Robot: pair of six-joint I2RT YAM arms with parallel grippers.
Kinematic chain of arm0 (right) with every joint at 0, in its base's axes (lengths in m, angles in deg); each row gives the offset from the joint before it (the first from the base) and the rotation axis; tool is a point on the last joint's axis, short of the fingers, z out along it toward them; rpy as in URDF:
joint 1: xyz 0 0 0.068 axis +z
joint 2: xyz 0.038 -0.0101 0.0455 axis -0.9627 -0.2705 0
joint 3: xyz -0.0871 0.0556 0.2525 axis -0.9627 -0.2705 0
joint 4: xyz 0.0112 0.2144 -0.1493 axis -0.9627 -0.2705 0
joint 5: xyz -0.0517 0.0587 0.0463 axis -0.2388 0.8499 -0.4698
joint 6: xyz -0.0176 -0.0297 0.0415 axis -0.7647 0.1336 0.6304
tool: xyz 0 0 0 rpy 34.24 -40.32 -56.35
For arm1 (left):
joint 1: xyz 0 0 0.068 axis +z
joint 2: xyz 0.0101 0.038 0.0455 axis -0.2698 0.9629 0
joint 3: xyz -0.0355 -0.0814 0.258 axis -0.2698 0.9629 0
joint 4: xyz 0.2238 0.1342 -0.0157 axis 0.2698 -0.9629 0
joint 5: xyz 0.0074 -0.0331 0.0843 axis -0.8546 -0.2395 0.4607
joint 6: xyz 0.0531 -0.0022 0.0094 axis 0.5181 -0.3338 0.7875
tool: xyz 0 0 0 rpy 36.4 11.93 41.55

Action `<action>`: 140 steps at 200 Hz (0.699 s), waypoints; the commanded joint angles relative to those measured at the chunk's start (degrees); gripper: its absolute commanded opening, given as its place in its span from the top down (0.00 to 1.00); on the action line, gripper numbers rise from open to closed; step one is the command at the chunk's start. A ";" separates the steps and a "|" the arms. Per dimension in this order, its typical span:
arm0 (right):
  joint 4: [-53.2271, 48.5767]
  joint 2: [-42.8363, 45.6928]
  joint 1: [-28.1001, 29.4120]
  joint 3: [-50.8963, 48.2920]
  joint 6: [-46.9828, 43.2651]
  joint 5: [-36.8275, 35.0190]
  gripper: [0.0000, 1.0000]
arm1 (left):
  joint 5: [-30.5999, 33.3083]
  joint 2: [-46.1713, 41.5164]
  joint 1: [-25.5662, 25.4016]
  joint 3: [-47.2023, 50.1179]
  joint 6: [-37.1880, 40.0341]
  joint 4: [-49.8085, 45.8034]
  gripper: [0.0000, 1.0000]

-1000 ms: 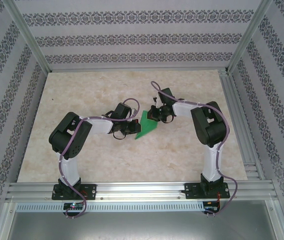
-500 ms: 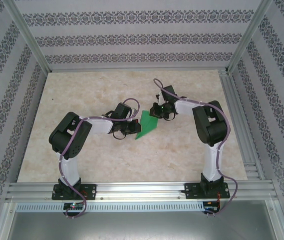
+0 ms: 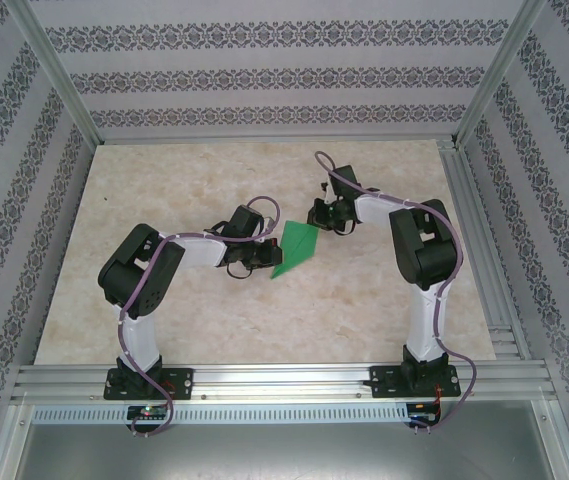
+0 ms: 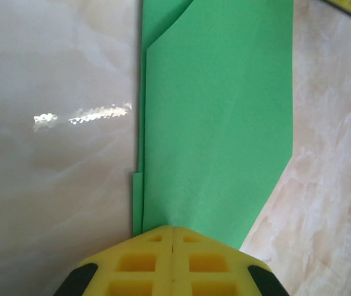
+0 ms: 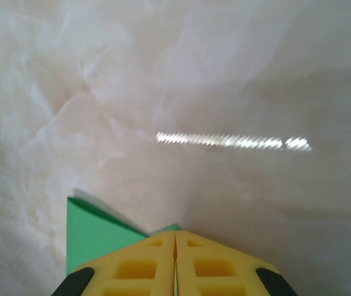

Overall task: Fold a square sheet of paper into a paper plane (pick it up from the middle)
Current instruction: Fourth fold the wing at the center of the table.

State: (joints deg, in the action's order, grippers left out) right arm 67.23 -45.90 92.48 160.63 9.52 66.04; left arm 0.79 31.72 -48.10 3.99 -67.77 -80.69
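One green paper (image 3: pixel 296 250) — marbled tabletop (image 3: pixel 164 310), patterned walls (image 3: pixel 264 80).

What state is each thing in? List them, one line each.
Paper: partly folded into layers, lying flat on the table.
Left hand: shut, tips at one end of the paper.
Right hand: shut, tips at a corner of the paper.

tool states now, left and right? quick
Left tool: closed, tips at the near edge of the folded bright green paper sheet; grip cannot be told.
Right tool: closed, holding nothing visible.
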 commanded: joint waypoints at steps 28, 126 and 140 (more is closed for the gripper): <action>1.76 6.13 -0.20 -1.21 -0.78 -4.04 0.90 | 2.59 3.16 -0.51 0.94 1.85 -8.18 0.98; 8.32 12.73 8.42 -13.57 5.38 4.86 0.88 | 2.56 3.17 -0.60 0.50 1.74 -8.34 0.99; 10.05 12.13 9.36 -14.56 6.79 6.23 0.89 | 2.58 3.18 -0.60 0.50 1.79 -8.17 0.98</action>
State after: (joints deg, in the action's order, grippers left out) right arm 72.80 -32.99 100.78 147.91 12.84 68.16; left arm 0.74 31.90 -48.10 3.47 -67.77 -81.50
